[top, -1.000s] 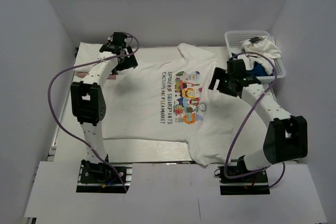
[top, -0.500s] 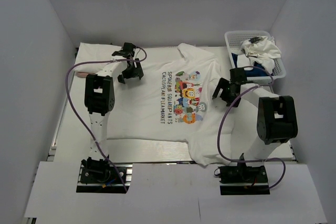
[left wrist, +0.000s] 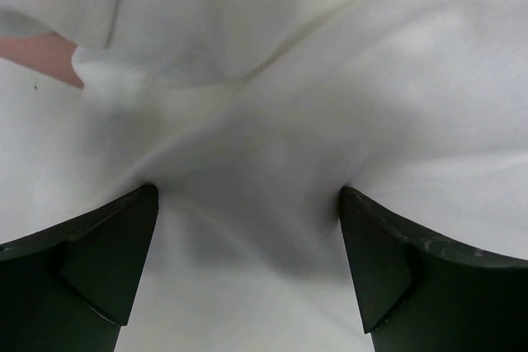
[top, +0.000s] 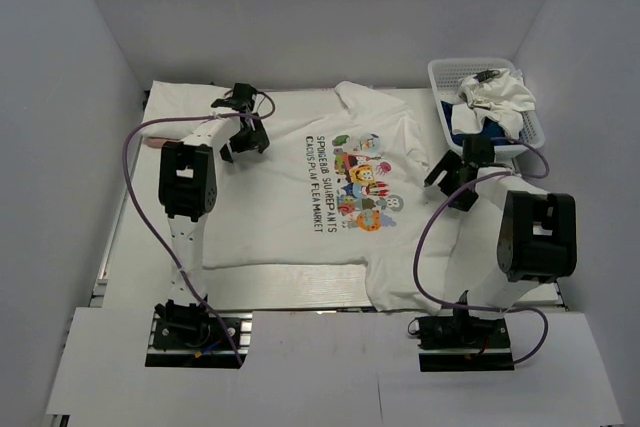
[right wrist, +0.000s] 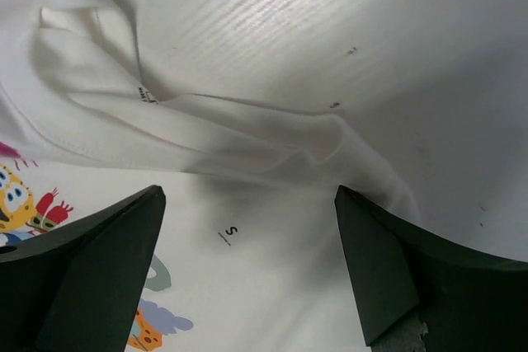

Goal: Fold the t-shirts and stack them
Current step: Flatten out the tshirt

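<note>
Robot lab bench: plain white enclosure walls (top: 330, 7), table (top: 290, 292), bolted arm bases (top: 195, 332), purple cables (top: 126, 162).

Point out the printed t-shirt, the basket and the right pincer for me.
printed t-shirt (top: 355, 185): top view, on the cartoon print on its chest.
basket (top: 470, 62): top view, on its far rim.
right pincer (right wrist: 247, 195): right wrist view, midway between its two open fingertips, above the cloth.

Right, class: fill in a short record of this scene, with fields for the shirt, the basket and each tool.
printed t-shirt: spread flat, print up
basket: far right, holds crumpled cloth, white and blue
left tool: open, over the shirt's plain white part
right tool: open, over the shirt's edge beside the print
</note>
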You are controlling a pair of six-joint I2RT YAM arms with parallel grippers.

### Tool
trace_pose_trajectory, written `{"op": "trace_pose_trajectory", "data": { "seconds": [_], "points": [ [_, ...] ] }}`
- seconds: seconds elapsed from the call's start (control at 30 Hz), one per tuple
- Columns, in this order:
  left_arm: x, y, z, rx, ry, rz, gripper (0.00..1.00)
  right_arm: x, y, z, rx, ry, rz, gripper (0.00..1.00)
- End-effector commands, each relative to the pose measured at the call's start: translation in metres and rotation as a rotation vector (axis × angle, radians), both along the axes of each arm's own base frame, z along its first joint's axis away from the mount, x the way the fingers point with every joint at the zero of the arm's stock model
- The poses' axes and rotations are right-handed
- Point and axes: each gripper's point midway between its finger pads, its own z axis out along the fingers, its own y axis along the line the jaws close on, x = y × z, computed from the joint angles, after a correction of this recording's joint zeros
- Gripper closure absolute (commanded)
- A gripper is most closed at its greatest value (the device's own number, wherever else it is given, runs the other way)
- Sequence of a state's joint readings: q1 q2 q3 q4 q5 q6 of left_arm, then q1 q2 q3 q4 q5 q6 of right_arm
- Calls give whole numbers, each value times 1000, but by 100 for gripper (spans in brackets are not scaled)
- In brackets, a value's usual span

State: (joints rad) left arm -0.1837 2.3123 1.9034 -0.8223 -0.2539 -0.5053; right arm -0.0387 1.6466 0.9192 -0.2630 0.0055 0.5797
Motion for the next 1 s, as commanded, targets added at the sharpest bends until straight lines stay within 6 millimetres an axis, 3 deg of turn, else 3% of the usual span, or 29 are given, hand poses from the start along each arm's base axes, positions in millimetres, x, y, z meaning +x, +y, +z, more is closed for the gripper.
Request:
{"op": "trace_pose_trajectory", "data": {
  "seconds": [0.0,0.07,0.13,0.17,0.23,0.27,0.33,0.4,0.47,0.5,0.57,0.6,0.63,0.67,0.7,0.73,0.8,0.83,0.87,0.9,0.93,0.97],
  "points": [
    [-41,29,-10,84,138,47,0,-80,-21,-33,-73,284,-92,10],
    [-32,18,-7,29,99,18,0,-72,-8,-15,-31,205,5,10],
    [-21,2,3,-15,55,-42,0,-50,15,9,58,73,130,10],
    [-14,-6,15,-22,26,-87,0,-27,22,40,60,-31,192,10],
    [3,-21,40,-84,-50,-138,0,-11,32,66,46,-108,268,10],
    [5,-26,47,-110,-69,-162,0,5,35,92,28,-185,294,10],
    [14,-37,79,-160,-154,-199,0,31,50,131,-12,-303,359,10],
    [18,-41,100,-179,-210,-225,0,45,54,144,-53,-328,374,10],
    [17,-41,123,-182,-254,-228,0,66,49,144,-106,-317,347,10],
    [13,-40,129,-182,-252,-228,0,72,51,134,-106,-288,349,10],
    [-2,-46,131,-204,-226,-236,0,85,56,139,-116,-292,360,10],
    [-11,-50,145,-234,-248,-256,0,96,61,125,-114,-261,372,10],
    [-27,-52,129,-258,-200,-253,0,105,65,129,-119,-267,378,10],
    [-36,-63,141,-301,-232,-279,0,114,69,109,-115,-225,389,10],
    [-56,-62,118,-319,-168,-267,0,116,77,105,-118,-214,412,10],
    [-67,-69,112,-351,-148,-262,0,128,81,119,-119,-237,415,10],
    [-97,-77,92,-399,-83,-244,0,137,90,82,-117,-164,440,10],
    [-112,-91,87,-437,-53,-261,0,149,94,84,-120,-162,442,10],
    [-129,-91,70,-439,-11,-248,0,154,95,80,-125,-152,441,10],
    [-140,-93,65,-448,14,-247,0,158,92,62,-154,-114,434,10],
    [-148,-97,63,-456,20,-242,0,169,93,62,-166,-110,426,10],
    [-164,-90,47,-440,78,-214,0,180,89,56,-180,-104,402,10]
  ]
}}
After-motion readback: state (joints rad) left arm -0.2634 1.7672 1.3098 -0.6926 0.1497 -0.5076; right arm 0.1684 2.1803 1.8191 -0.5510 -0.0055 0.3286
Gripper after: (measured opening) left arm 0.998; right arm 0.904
